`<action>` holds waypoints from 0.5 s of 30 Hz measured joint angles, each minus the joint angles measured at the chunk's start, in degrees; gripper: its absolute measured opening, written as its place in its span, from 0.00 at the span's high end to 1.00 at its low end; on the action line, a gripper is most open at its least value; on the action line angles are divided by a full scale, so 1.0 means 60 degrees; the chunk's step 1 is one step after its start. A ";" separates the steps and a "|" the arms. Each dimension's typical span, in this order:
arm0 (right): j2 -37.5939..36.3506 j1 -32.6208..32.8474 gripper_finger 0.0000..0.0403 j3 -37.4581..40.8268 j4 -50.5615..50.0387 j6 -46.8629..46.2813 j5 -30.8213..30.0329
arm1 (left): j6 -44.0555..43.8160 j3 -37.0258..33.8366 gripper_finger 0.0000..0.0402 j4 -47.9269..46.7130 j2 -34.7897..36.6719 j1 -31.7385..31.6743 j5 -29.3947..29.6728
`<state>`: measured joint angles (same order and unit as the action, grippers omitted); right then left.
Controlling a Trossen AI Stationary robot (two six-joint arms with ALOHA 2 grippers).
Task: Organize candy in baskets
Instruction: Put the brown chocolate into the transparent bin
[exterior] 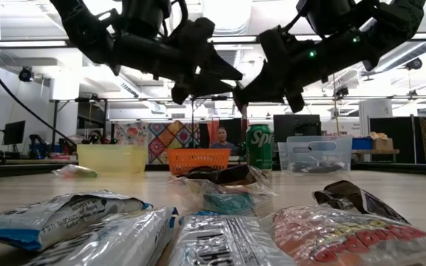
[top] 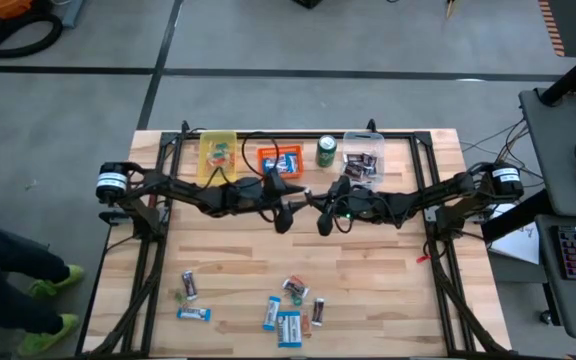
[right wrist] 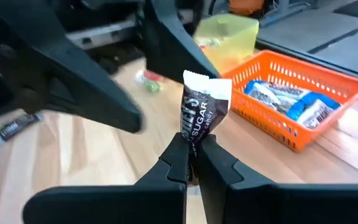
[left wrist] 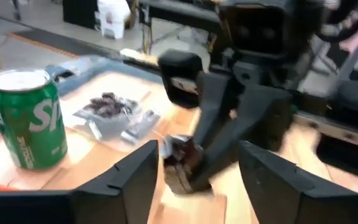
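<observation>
Above the table's middle, my right gripper [right wrist: 194, 149] is shut on a dark brown mini candy bar [right wrist: 204, 106]. My left gripper [left wrist: 199, 148] faces it from the table's left, open. Its fingers [right wrist: 92, 93] stand on either side of the bar [left wrist: 180, 151], close to it and not touching. At the far edge stand three baskets. The yellow one [top: 217, 152] holds small sweets. Blue-and-white bars fill the orange one [top: 281, 161], and dark bars lie in the clear one [top: 363, 156]. Several loose candies [top: 288, 325] lie near the table's front edge. My right gripper pinches the mini bar's lower wrapper end [right wrist: 195, 135] between its two fingertips. The fingers reach in about level from the table's right. The bar sticks out past the fingertips, its crimped free end [right wrist: 207, 84] farthest out, lifted well clear of the table.
A green soda can [top: 328, 150] stands between the orange and clear baskets. Three more candies [top: 190, 286] lie at the near left. Black frame rails [top: 158, 250] run along the table's sides. Bare wood lies between the arms and the near candy pile.
</observation>
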<state>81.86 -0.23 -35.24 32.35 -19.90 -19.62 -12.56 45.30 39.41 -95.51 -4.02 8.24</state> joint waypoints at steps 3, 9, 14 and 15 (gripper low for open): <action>-0.0102 -0.0121 0.98 0.0000 -0.0724 -0.0104 0.0010 | 0.0135 0.0000 0.47 -0.0795 0.0368 -0.0020 -0.0312; -0.0736 -0.0362 0.98 0.0000 -0.2789 -0.0552 -0.0007 | 0.0408 -0.0002 0.46 -0.3047 0.1391 -0.0020 -0.0501; -0.1827 -0.0543 0.98 0.0000 -0.4211 -0.0585 -0.1270 | 0.0402 -0.0004 0.47 -0.4969 0.2296 0.0041 -0.0652; -0.2102 -0.0611 0.98 0.0000 -0.4695 -0.0571 -0.1692 | 0.0364 -0.0004 0.47 -0.5340 0.2464 0.0069 -0.0794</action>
<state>69.25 -3.89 -35.24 4.18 -23.33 -29.77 -10.38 45.28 7.37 -80.73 -3.60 3.48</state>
